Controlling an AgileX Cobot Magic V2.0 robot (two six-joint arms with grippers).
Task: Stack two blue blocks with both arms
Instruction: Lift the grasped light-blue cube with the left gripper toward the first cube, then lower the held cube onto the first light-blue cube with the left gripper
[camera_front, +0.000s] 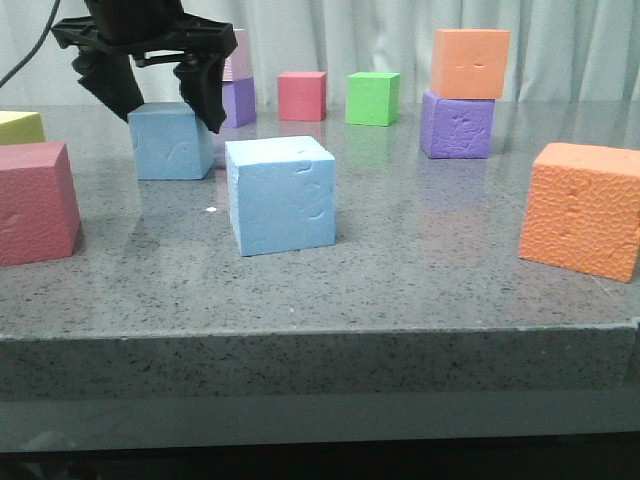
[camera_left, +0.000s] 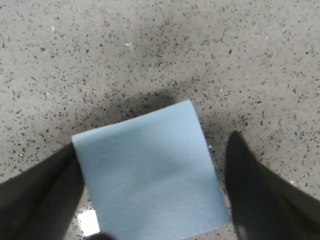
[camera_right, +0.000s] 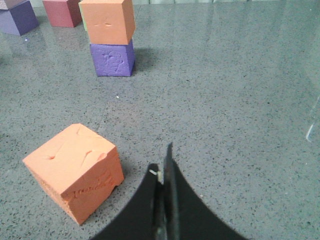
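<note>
While the nearer blue block (camera_front: 281, 195) sits free close to the front edge of the grey speckled surface (camera_front: 420, 280), the farther blue block (camera_front: 171, 141) stands behind it and to its left, well back, with the left end effector (camera_front: 160, 100) spread wide over its top. The main risk, as I judge it, lies in this grasp: in the left wrist view the farther blue block (camera_left: 150, 170) lies skewed between the two dark fingers (camera_left: 40, 197), one finger touching or nearly touching a corner while the other stands clearly apart from the opposite side. Closing from here could twist the cube, or pinch it across its corners so that the soft foam slips or tilts once lifted; a tilted cube would then land crooked on the nearer block and slide off. The left end effector is released, straddling the block but not yet gripping it. Off to the right, the right end effector (camera_right: 164, 172) hangs above bare surface with its fingers pressed together, clenched on nothing, just beside an orange block (camera_right: 75, 170) it could nudge if it swings across. Farther back stands an orange-on-purple stack (camera_right: 109, 40).
</note>
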